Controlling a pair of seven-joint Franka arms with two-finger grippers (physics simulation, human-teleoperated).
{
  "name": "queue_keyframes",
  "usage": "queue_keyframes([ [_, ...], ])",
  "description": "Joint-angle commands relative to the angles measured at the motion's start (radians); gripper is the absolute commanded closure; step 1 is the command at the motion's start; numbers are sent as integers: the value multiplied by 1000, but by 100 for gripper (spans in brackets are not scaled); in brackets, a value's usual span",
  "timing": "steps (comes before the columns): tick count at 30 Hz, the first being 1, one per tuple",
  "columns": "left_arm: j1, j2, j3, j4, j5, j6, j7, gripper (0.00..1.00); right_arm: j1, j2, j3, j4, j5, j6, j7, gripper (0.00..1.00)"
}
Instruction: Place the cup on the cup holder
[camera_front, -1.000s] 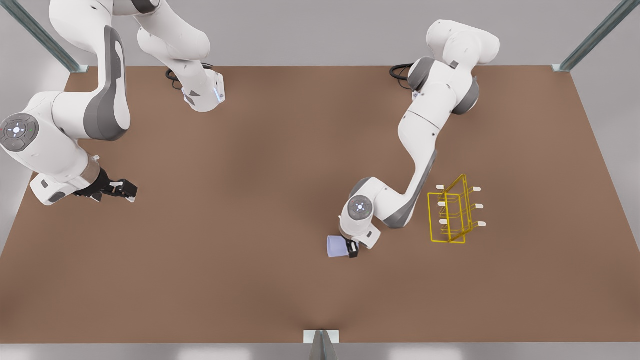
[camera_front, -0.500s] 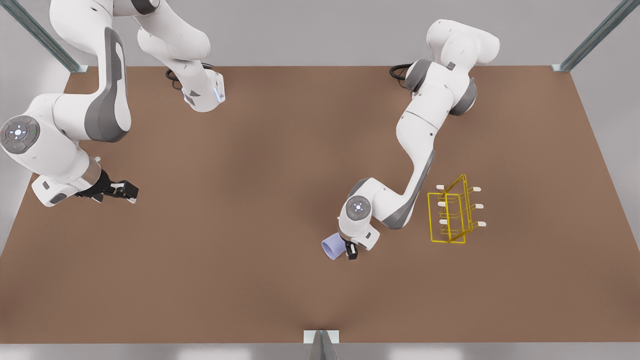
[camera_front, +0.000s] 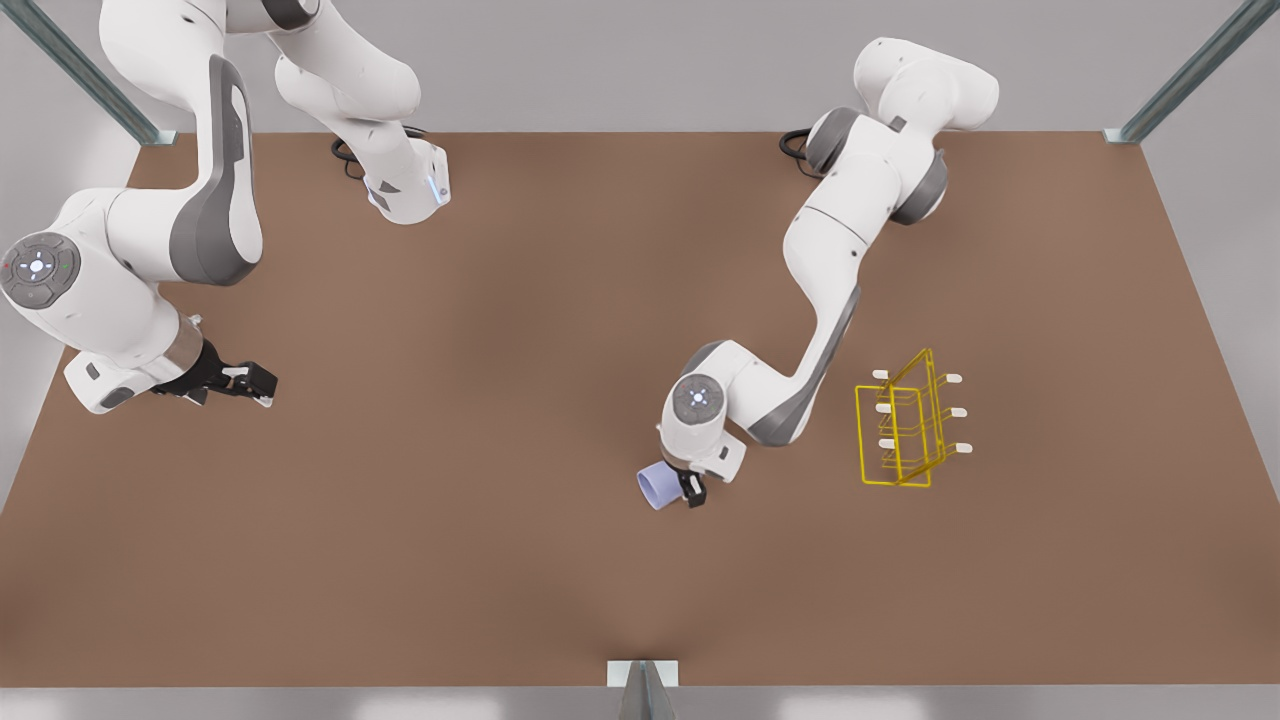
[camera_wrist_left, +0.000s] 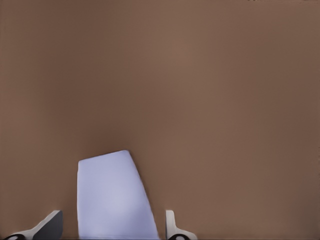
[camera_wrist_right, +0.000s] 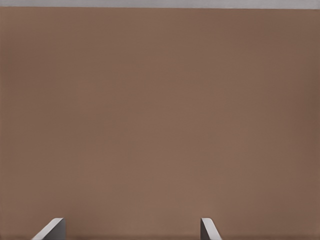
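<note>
In the front view the pale lavender cup (camera_front: 655, 488) hangs tilted above the brown table, its open mouth turned toward the camera. My left gripper (camera_front: 682, 489) is shut on it, with the arm's wrist right above. The left wrist view has the cup (camera_wrist_left: 112, 197) standing between that gripper's (camera_wrist_left: 112, 231) two pale fingertips (camera_wrist_left: 50, 226). Well to the front view's right of the cup stands the yellow wire cup holder (camera_front: 861, 435), its white-capped prongs bare. Far off at the front view's left, my right gripper (camera_front: 262, 382) waits open, its fingertips (camera_wrist_right: 55, 227) wide apart over bare table.
The brown table (camera_front: 500, 560) spreads wide around the cup and the cup holder. Both arm bases sit at the far edge. Metal frame posts (camera_front: 642, 690) stand at the corners and at the middle of the near edge.
My left gripper has carried the cup toward the front view's left and a little farther back, and the cup has turned so its mouth shows. The right arm has hardly moved.
</note>
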Motion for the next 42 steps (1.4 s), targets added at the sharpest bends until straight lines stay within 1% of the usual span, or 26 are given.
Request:
queue_keyframes([
  [1, -1, 3, 1, 14, 1, 15, -287, 0, 0, -2, 0, 1, 1, 0, 1, 0],
  [8, -4, 26, 21, 12, 4, 43, -394, 0, 0, -1, 0, 1, 1, 0, 1, 0],
  [13, -29, 38, 21, 0, 44, 28, -366, 0, 0, -1, 0, 1, 1, 0, 1, 0],
  [18, -53, 38, 19, 2, 41, 11, -363, 0, 0, 10, 0, 8, 2, 0, 1, 0],
  [26, -75, 51, 21, -11, 47, 26, -360, 0, 0, 11, 0, 11, 2, 0, 1, 0],
  [27, -76, 54, 21, -11, 72, 29, -357, 0, 2, 13, 0, 13, 2, 0, 1, 0],
  [30, -89, 51, 19, -8, 72, 31, -227, 0, 0, 13, 0, 14, 2, 1, 1, 0],
  [36, -109, 52, 18, -4, 64, 0, -241, 0, 0, 14, 0, 14, 2, 1, 1, 0],
  [42, -109, 52, 18, 8, 60, 20, -258, 0, 0, 22, 0, 24, 2, 0, 0, 0],
])
